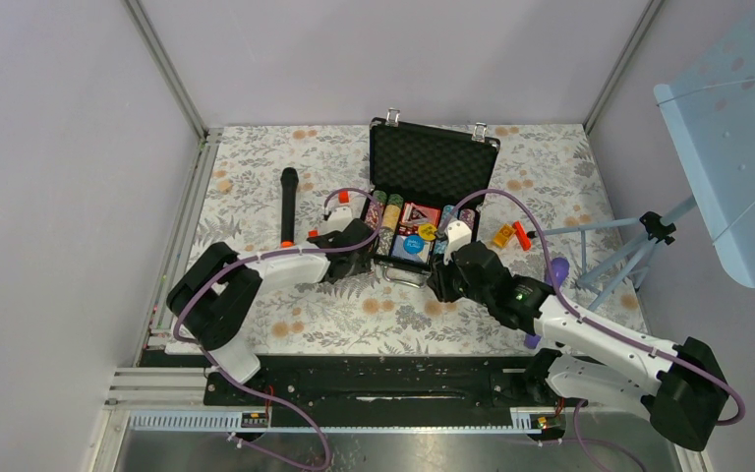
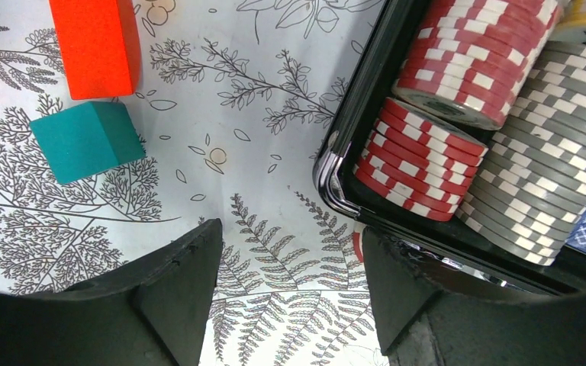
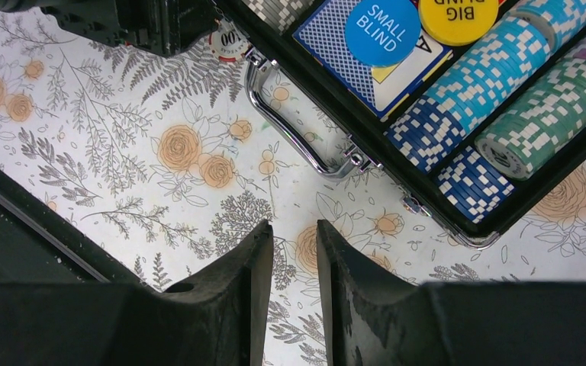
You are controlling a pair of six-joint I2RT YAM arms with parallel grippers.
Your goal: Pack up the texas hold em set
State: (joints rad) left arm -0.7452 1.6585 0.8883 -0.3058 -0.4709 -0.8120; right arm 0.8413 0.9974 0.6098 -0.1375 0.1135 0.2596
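The black briefcase (image 1: 433, 162) lies open at the middle back, its lid propped up. Its tray holds red striped chips (image 2: 458, 69), grey chips (image 2: 534, 160), blue chips (image 3: 465, 84), teal chips (image 3: 549, 114), a card deck (image 3: 328, 38) and the blue small blind button (image 3: 381, 30) beside the yellow big blind button (image 3: 458, 11). One loose red chip (image 3: 229, 42) lies on the cloth by the case's front left corner. My left gripper (image 2: 290, 236) stands open over the cloth there, the chip by its right finger. My right gripper (image 3: 295, 229) hovers in front of the silver handle (image 3: 290, 130), narrowly open and empty.
A black microphone (image 1: 288, 206) lies left of the case. A red block (image 2: 95, 46) and a teal block (image 2: 88, 141) sit near the left gripper. More small blocks (image 1: 511, 234) lie right of the case. A pale blue perforated panel (image 1: 737, 138) on a tripod stands at the right.
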